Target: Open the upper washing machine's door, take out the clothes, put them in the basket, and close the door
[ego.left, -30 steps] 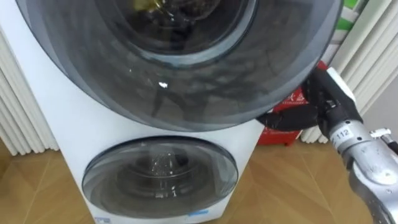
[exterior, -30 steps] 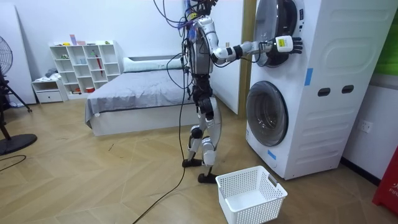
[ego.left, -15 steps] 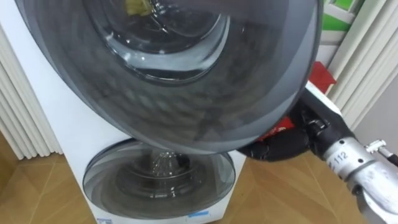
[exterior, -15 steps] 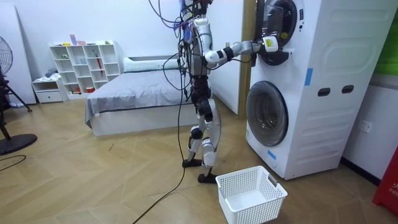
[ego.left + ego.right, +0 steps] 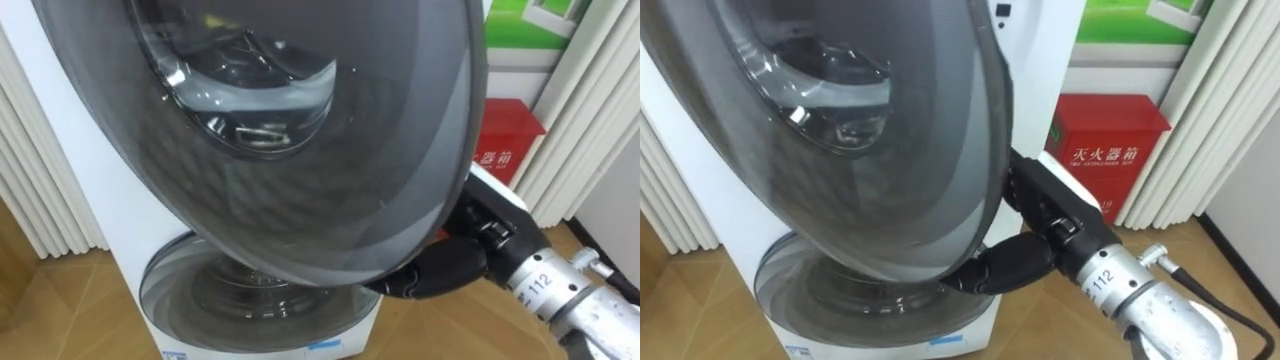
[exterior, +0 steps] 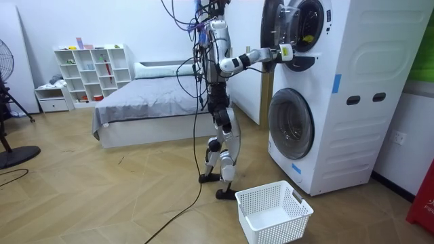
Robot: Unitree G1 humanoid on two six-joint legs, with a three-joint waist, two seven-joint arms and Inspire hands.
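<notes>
We stand on a pale wooden herringbone floor in a bedroom, facing a tall white stacked washing machine. A grey-covered bed and a white cube shelf are behind us. A white plastic lattice basket sits near the machine's foot, and a red metal box stands beside it. Our right hand rests against the rim of the round smoked-glass upper door, which hangs ajar across our sight. The clothes lie in the upper drum, a dim yellowish patch.

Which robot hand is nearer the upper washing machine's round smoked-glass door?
Right. The right robot hand touches the round smoked-glass door at its lower rim; the left is away from it.
</notes>
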